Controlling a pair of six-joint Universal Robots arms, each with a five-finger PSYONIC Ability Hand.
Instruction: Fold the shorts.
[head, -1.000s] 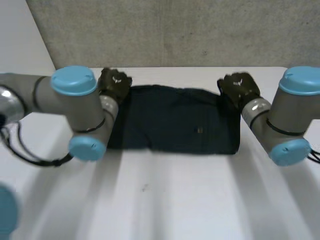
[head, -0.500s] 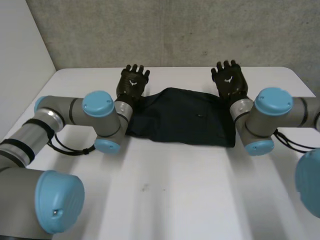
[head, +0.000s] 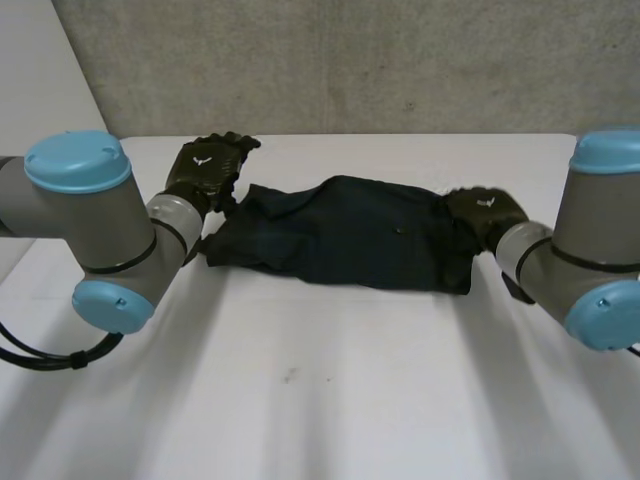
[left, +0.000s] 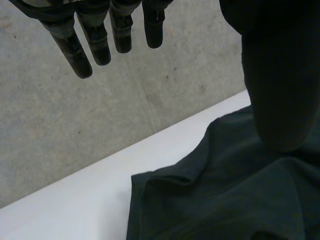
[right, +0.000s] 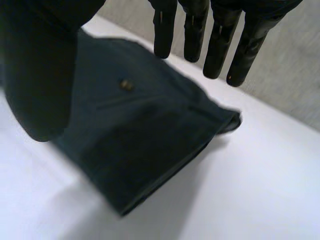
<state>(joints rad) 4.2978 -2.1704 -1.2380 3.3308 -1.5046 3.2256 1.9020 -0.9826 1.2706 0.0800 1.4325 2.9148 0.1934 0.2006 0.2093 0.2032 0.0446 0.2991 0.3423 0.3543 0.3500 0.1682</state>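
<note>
- The shorts (head: 350, 250), dark navy, were seen lying bunched on the white desk (head: 330, 400), toward its far side, roughly midway between the two arms.
- The cloth was laid out crosswise. Its left end was rumpled and pulled to a point, and its right end was squarer.
- A small brass stud (head: 399, 230) was noted on the top of the shorts, right of the middle.
- The left hand (head: 205, 172) was placed just beside the far left corner of the shorts, with the back of the hand turned up.
- In the left wrist view, the left hand's fingers (left: 100, 42) were held straight and apart against the grey wall (left: 75, 125), with nothing gripped. The thumb was held over the cloth (left: 225, 200). Whether the cloth was touched could not be told.
- The right hand (head: 487, 210) was placed at the right end of the shorts, at the far corner.
- In the right wrist view, the right hand's fingers (right: 220, 45) were stretched out straight above the shorts (right: 135, 140), with no cloth pinched. The stud (right: 126, 85) was seen near the fingertips.
- Bare desk (right: 260, 175) was seen beside the folded edge.
- Both hands were therefore read as unclenched and empty.
</note>
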